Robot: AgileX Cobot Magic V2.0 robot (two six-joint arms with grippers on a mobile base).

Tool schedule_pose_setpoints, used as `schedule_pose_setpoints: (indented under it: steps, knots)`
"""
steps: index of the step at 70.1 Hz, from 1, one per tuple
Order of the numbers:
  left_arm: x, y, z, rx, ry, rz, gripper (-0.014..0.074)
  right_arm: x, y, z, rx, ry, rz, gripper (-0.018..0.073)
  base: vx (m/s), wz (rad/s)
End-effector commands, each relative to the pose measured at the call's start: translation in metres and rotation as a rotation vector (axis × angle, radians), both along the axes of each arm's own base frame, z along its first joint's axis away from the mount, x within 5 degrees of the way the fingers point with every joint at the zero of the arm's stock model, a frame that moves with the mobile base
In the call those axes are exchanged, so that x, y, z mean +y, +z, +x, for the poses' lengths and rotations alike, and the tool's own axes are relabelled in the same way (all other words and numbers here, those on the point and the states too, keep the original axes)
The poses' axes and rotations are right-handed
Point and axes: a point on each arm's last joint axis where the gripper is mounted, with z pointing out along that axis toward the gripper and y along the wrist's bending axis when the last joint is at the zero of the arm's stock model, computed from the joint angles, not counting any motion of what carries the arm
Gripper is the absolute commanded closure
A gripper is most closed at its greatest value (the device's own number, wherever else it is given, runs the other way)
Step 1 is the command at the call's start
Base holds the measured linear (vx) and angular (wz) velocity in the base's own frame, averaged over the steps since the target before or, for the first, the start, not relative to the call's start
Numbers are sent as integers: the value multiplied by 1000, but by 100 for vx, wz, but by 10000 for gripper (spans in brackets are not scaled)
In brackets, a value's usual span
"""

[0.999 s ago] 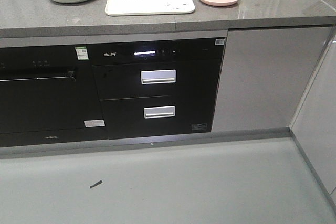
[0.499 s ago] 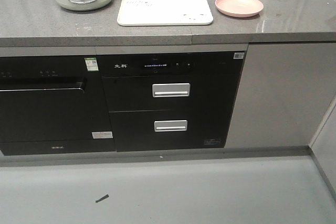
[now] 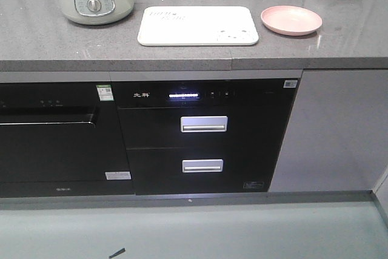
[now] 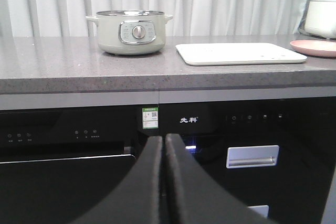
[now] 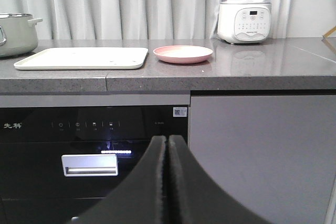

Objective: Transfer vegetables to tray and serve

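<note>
Both left gripper (image 4: pixel 163 141) and right gripper (image 5: pixel 167 140) are pressed together, empty; roll squarely up to the cream-white rounded-rectangle tray (image 3: pixel 194 28) before opening over the pale-green pot (image 3: pixel 94 5).

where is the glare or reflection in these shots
Front view: pale sheen on the counter right of the plate; right wrist view: the blender mirrors in the counter; left wrist view: counter evenly lit, no glare.
</note>
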Motion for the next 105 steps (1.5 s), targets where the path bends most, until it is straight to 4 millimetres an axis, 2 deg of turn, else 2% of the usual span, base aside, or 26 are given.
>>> schedule_pose_setpoints:
  steps: [1, 105]
  knots:
    - [0, -1, 0, -64, 1, -14, 602, 0, 2, 0, -69, -7, -17, 565, 20, 4]
    - [0, -1, 0, -64, 1, -14, 602, 0, 2, 0, -69, -7, -17, 565, 20, 1]
